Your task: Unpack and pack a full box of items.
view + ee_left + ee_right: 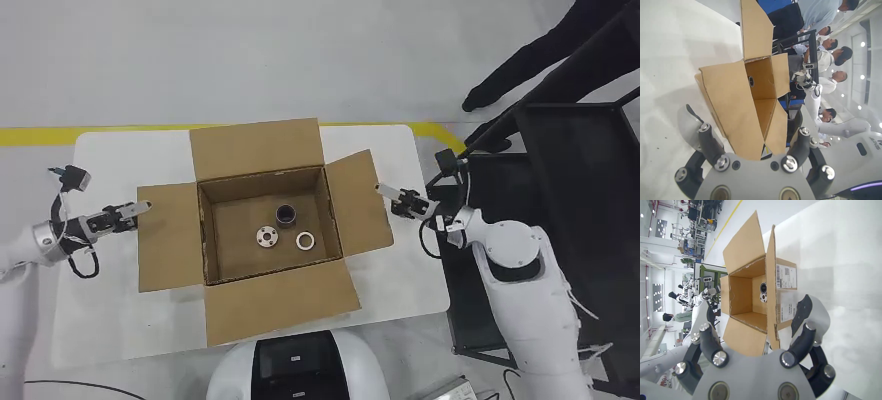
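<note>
Cardboard forms the box, which sits in the middle of the white surface with all four flaps folded outward and its mouth facing up. On the box floor we see three small parts: a black ring toward the back wall, a metal flange nearer the front, and a white ring beside the flange, none of them touching. We find the left tool at the outer edge of the box's left flap, its fingers spread wide with nothing gripped. From the wrist, that flap's edge lines up with the gap between them, though we cannot tell whether either pad touches the cardboard. The right tool sits at the outer edge of the box's right flap, likewise spread wide and holding nothing, its fingers on either side of that flap's edge. A dark rack stands beyond the box's right side.
</note>
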### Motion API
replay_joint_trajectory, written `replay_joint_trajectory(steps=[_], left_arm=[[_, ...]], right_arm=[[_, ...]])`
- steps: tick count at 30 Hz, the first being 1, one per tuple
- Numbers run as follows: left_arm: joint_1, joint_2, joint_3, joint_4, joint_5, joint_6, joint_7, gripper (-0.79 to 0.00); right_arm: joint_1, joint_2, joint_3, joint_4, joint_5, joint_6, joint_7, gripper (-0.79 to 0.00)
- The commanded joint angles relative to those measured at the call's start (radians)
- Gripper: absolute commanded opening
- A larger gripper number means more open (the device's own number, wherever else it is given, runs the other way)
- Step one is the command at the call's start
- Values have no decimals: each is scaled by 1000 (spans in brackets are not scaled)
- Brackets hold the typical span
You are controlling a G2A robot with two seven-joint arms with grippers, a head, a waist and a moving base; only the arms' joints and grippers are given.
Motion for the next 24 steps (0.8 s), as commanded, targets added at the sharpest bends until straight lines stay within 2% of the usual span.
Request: replay_joint_trajectory(steps=[1, 6, 14, 18, 24], left_arm=[[-15, 7, 16, 11, -28, 10, -10, 0], [-22, 26, 23, -27, -124, 40, -40, 0], [55, 56, 9, -244, -338, 102, -102, 0], [68, 62, 46, -312, -418, 148, -148, 0], [54, 62, 138, -343, -451, 163, -163, 0]], right_arm=[[10, -1, -19, 5, 27, -3, 0, 0], [52, -5, -65, -18, 114, -39, 8, 0], [134, -13, -194, 11, 167, -65, 28, 0], [198, -24, -286, 92, 172, -73, -8, 0], [288, -36, -384, 206, 117, -68, -19, 0]])
